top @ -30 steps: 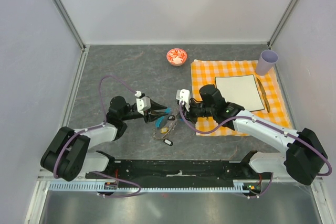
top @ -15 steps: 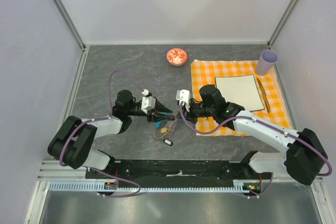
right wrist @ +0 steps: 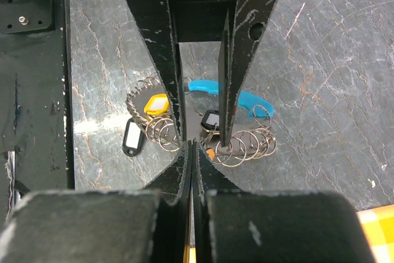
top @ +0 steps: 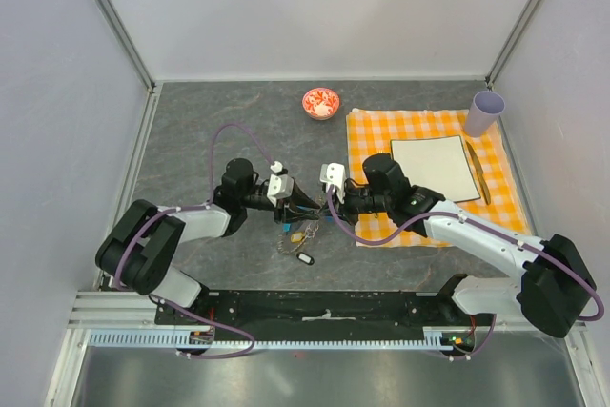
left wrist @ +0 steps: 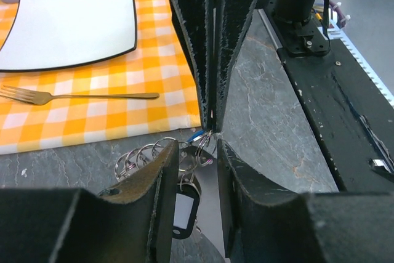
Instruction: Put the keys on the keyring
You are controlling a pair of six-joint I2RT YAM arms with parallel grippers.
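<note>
The keyring lies on the grey table as a wire loop with several small rings [right wrist: 246, 146] and a curved light-blue strip [right wrist: 228, 93]. The keys hang off it: one yellow head [right wrist: 156, 104], one black head [right wrist: 131, 135] and one dark head [right wrist: 211, 120]. The bunch also shows in the top view [top: 303, 235]. My right gripper [right wrist: 191, 146] is shut, pinching the ring wire at its tips [top: 322, 209]. My left gripper [left wrist: 198, 164] is open, and its fingers [right wrist: 169, 60] straddle the right gripper's tips [top: 307, 205]. A black tagged key [left wrist: 183, 207] lies between them.
A small red-and-white bowl [top: 321, 102] stands behind. An orange checked cloth [top: 381, 131] to the right carries a white plate [top: 434, 169], a fork [top: 477, 183] and a lilac cup [top: 485, 111]. The arms' base rail [top: 324, 307] runs along the near edge.
My left gripper has moved right, up to the right gripper's tips, and its open fingers now straddle them. The right arm has not moved.
</note>
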